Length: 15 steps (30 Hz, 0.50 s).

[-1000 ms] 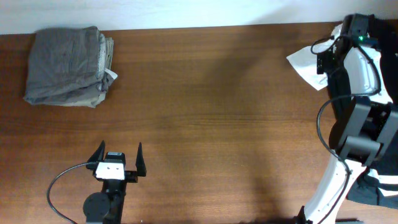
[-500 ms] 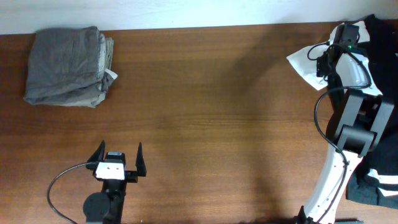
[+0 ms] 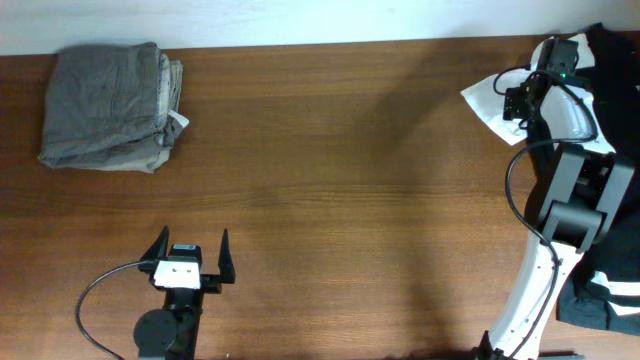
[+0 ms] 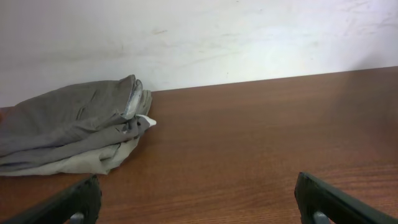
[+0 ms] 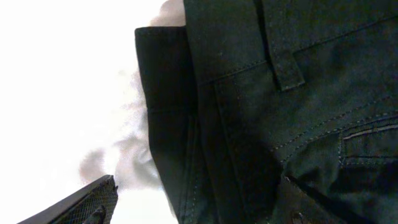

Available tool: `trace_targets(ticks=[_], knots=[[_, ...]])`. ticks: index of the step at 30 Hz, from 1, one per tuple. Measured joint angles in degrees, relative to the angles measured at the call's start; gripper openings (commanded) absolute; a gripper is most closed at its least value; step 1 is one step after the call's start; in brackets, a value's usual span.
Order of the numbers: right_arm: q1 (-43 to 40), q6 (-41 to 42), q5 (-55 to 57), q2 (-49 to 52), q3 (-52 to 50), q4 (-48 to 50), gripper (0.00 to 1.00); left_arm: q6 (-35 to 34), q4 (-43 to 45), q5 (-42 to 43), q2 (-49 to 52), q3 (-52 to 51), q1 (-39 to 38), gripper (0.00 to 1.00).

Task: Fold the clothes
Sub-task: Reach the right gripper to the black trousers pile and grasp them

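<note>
A folded stack of grey clothes [image 3: 108,105] lies at the table's far left corner and also shows in the left wrist view [image 4: 68,130]. A white garment [image 3: 487,100] lies at the far right, with black clothes [image 3: 612,45] beside it at the table's edge. My right gripper [image 3: 517,98] is open over the edge of the white garment. Its wrist view shows black trousers [image 5: 280,93] with a belt loop and pocket between its fingers [image 5: 193,211], and white cloth [image 5: 62,93] on the left. My left gripper [image 3: 192,240] is open and empty near the front edge [image 4: 199,208].
The brown wooden table [image 3: 340,180] stretches between the grey stack and the white garment. More black cloth [image 3: 600,300] hangs at the lower right beside the right arm's base. A white wall [image 4: 199,37] runs behind the table.
The right arm has shifted at the far right corner, its wrist moving slightly left over the white garment, uncovering black clothes at the edge. The left arm has not moved.
</note>
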Motion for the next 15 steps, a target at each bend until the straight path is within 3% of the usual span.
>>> trace_targets(ticks=[2, 11, 12, 15], knots=[[-1.27, 2.43, -1.29, 0.00, 0.02, 0.79, 0.80, 0.00, 0.00, 0.00, 0.00, 0.00, 0.00, 0.99], [-5.29, 3.76, -7.52, 0.00, 0.09, 0.83, 0.79, 0.00, -0.02, 0.00, 0.00, 0.00, 0.00, 0.99], [-5.27, 3.76, -7.54, 0.00, 0.09, 0.83, 0.73, 0.00, 0.00, 0.00, 0.00, 0.00, 0.00, 0.99], [-5.22, 3.26, -7.78, 0.00, 0.09, 0.55, 0.40, 0.00, 0.00, 0.00, 0.00, 0.00, 0.00, 0.99]])
